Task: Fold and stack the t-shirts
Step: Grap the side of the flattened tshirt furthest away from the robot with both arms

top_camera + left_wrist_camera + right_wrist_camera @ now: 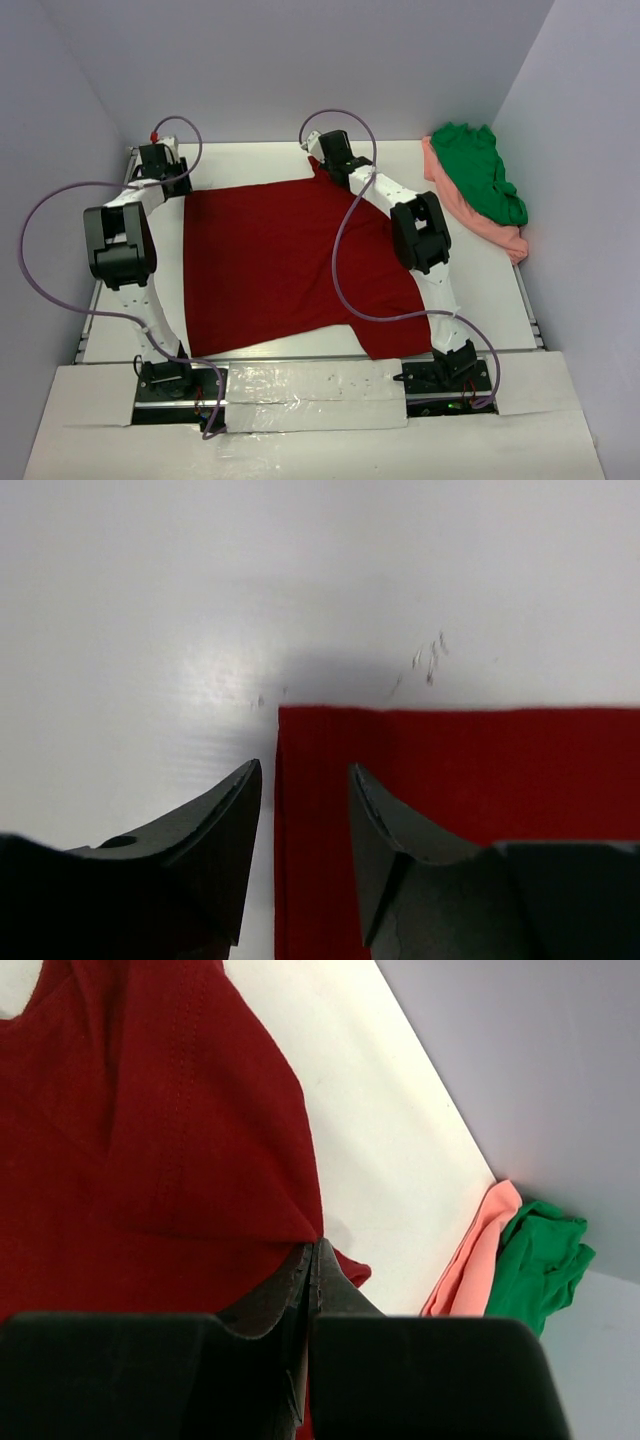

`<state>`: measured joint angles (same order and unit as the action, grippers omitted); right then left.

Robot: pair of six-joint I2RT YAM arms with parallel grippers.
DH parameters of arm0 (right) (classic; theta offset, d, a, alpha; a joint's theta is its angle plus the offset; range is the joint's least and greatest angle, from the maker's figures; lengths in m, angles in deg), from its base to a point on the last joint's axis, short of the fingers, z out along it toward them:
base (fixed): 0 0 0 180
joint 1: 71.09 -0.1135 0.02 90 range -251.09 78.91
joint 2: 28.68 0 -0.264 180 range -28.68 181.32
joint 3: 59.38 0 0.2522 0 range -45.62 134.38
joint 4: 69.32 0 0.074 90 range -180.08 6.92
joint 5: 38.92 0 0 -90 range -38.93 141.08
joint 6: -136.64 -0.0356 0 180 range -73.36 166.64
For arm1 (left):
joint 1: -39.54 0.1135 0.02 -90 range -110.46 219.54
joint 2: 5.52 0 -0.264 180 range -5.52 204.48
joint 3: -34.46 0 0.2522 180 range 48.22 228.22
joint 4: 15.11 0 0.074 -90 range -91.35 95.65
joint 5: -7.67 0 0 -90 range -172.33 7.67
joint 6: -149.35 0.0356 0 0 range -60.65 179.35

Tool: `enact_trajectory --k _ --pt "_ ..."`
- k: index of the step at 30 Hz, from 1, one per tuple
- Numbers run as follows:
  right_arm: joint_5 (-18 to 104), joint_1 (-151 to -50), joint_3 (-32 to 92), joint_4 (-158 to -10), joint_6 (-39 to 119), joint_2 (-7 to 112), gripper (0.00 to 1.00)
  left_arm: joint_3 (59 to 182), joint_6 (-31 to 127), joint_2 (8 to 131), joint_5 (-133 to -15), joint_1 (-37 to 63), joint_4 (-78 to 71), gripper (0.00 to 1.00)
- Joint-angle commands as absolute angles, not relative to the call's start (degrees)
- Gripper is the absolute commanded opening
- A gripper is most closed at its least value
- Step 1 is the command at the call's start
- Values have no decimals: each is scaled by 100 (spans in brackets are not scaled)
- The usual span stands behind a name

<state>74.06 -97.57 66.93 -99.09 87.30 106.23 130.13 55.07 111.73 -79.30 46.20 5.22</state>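
Note:
The dark red t-shirt [270, 265] lies spread flat across the middle of the white table [250, 160]. My left gripper [168, 180] hovers over its far left corner. In the left wrist view that gripper [303, 775] stands open, its fingers astride the shirt's edge [300, 820], and the cloth lies flat on the table. My right gripper [324, 158] is at the far right corner. In the right wrist view it [315, 1247] is shut on a lifted fold of the red shirt [150, 1140]. The green t-shirt [482, 180] lies crumpled on the salmon pink t-shirt [482, 222] at the far right.
Grey walls close in the table on the left, back and right. The green t-shirt [540, 1260] and the pink one [468, 1265] sit against the right wall. Purple cables [340, 260] loop from both arms, one of them crossing the red shirt.

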Motion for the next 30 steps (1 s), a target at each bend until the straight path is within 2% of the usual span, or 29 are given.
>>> enact_trajectory --k 1,10,30 --pt "7384 -9772 6934 -9926 8636 10421 0 13619 5486 11391 -7969 4525 392 49" --pt "7410 -9772 7013 -9934 8698 10448 0 14691 5416 12174 -8083 4332 1121 49" --pt "7349 -9772 6776 -9864 8707 10298 0 14850 5495 12245 -8760 4341 1834 45"
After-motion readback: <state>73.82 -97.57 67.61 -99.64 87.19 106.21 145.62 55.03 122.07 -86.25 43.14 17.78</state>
